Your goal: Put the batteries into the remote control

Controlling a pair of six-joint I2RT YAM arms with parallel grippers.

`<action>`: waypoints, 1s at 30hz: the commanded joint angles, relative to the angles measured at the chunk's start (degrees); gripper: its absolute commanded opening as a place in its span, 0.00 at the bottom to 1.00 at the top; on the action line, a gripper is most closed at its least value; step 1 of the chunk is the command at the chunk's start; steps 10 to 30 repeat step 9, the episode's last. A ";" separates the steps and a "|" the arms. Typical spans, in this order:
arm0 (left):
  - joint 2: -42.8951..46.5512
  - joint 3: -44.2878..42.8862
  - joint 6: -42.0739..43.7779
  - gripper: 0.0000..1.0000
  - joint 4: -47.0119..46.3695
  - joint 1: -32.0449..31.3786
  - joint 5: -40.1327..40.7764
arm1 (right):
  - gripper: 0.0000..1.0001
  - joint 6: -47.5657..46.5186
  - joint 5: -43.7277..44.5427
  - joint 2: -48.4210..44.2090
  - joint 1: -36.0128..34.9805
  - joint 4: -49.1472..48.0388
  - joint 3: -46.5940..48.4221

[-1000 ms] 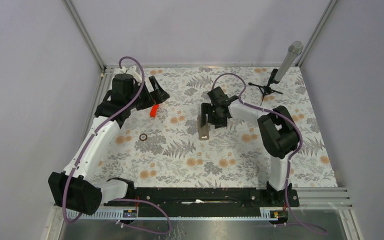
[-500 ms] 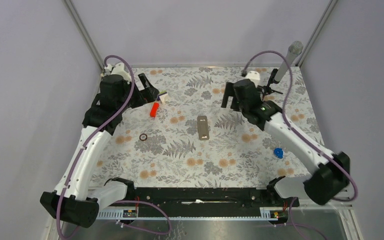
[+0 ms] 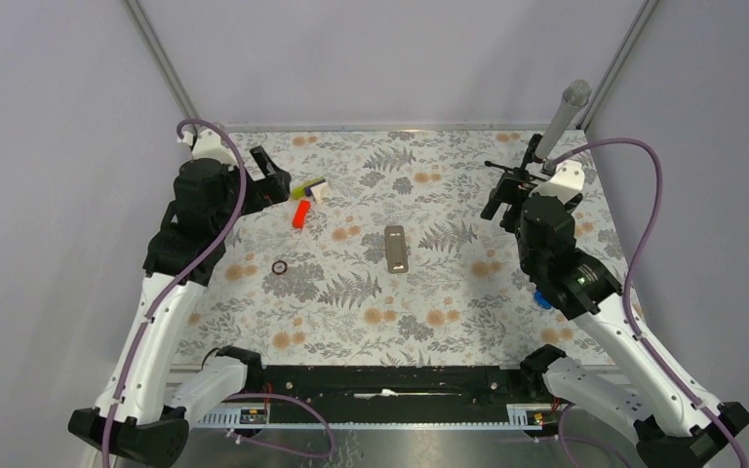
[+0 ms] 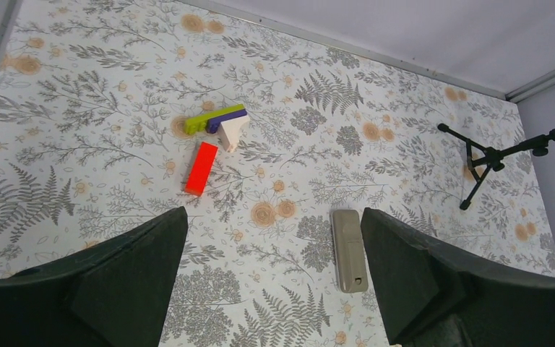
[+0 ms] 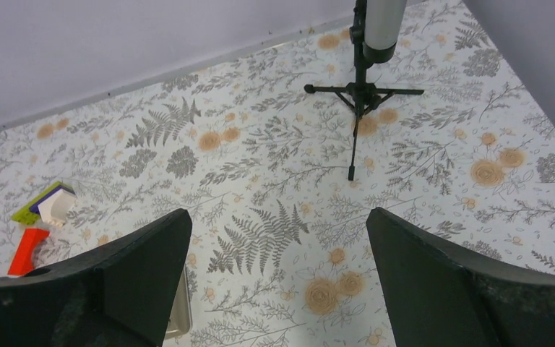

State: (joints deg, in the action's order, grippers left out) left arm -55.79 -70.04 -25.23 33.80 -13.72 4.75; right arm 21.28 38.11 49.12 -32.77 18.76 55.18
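Two grippers are hanging raised above the flowered table (image 3: 449, 322), each with its jaws spread wide and nothing between them; the left gripper (image 3: 271, 177) is sitting toward 10 o'clock of the overhead view, the right gripper (image 3: 503, 198) toward 2 o'clock. Between them the remote control (image 3: 396, 248) is lying flat, grey-tan back upward, near the table's middle; its long axis is running 12 to 6 o'clock in the overhead view, with only a slight lean. From the left gripper it is lying at about 4 o'clock, from the right gripper at about 8 o'clock; the right one is appearing slightly the nearer, though the difference is small. In the left wrist view the handset is showing whole, at 5 o'clock of the gap and close beside the finger on that view's right; in the right wrist view only one corner is peeping out at 7 o'clock. The batteries are not showing in any view; whether the recess is already holding them cannot be told. A red block (image 3: 299, 214) and a lime-purple-white cluster (image 3: 309, 187) are lying near the left gripper at 3 to 4 o'clock, well apart from the remote; a blue lump (image 3: 542, 297) is partly hiding behind the right arm. By this layout, whichever arm is reaching for the handset is needing to descend with its jaws set across the short axis.
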 commanded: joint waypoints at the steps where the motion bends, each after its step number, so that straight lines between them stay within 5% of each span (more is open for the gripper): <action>1: 3.07 1.19 1.44 0.99 -2.85 0.00 3.30 | 0.99 -2.87 4.66 -1.46 0.04 -3.97 -0.33; 30: 5.00 2.63 1.59 0.99 -3.49 -0.17 3.07 | 0.99 -1.51 4.39 -1.66 -0.01 -4.24 -0.76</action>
